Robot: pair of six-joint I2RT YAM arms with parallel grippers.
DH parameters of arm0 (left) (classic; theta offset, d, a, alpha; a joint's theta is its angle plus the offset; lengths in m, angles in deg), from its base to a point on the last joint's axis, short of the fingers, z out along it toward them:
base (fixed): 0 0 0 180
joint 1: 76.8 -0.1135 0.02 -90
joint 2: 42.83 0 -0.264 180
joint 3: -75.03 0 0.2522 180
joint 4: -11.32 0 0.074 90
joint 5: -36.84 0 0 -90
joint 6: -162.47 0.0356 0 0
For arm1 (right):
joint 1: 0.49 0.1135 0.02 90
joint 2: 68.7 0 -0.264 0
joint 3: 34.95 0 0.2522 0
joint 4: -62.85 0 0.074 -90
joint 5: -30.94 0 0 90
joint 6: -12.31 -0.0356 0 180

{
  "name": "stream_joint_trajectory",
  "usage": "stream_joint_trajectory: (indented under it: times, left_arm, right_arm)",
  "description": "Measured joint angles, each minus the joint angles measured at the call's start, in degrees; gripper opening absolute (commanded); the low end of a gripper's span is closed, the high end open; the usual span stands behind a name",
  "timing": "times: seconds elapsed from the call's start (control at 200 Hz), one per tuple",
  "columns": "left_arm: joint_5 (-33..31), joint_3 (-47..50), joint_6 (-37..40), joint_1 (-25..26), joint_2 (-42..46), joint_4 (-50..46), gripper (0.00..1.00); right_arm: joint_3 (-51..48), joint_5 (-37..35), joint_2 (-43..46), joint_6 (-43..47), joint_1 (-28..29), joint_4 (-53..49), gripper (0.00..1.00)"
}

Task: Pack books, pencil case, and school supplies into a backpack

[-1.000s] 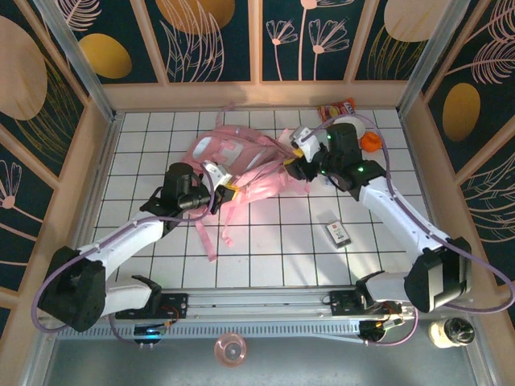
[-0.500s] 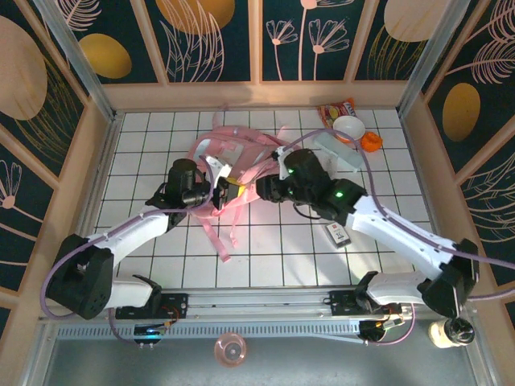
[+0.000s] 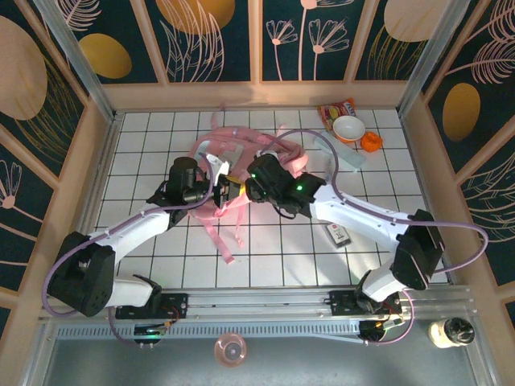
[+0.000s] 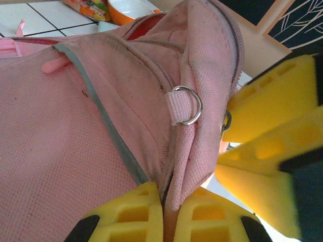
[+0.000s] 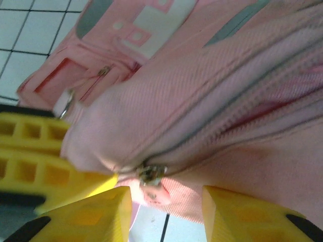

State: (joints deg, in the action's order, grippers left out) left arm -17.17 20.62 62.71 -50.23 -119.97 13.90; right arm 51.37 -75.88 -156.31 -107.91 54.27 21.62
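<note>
I clamp the backpack (image 4: 75, 126) with the left gripper (image 4: 169, 219) so the part-open, empty right gripper (image 5: 161, 201) can straddle the zipper pull (image 5: 151, 177).

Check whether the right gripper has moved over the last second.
Yes. Against the fixed dark labelled item, the right gripper swung left and nearer, across the backpack toward the left gripper.

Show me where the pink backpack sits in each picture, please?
Top view: backpack just above picture centre.
Left wrist view: backpack fabric across left and middle.
Right wrist view: backpack covers the upper right.
Shared landmark: the left hand pinching its fabric with yellow fingers.
</note>
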Motion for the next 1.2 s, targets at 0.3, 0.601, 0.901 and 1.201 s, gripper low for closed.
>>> stream_joint_trajectory:
  times: [0.3,0.601,0.901,1.201]
  left_arm:
    - [0.0,-0.3,-0.5,0.0,0.0,0.3,0.0]
    - [0.0,-0.3,-0.6,0.0,0.0,0.3,0.0]
    - [-0.1,-0.3,-0.9,0.0,0.0,0.3,0.0]
    - [-0.3,-0.3,-0.9,0.0,0.0,0.2,0.0]
  right_arm:
    - [3.1,-4.8,-2.2,-0.6,0.6,-3.0,0.24]
    - [2.9,-3.9,-2.2,-0.3,0.5,-2.3,0.25]
    - [4.0,-4.8,-3.2,-0.8,-0.4,-4.4,0.23]
    - [4.4,-5.6,-3.6,-0.1,-0.5,-5.0,0.14]
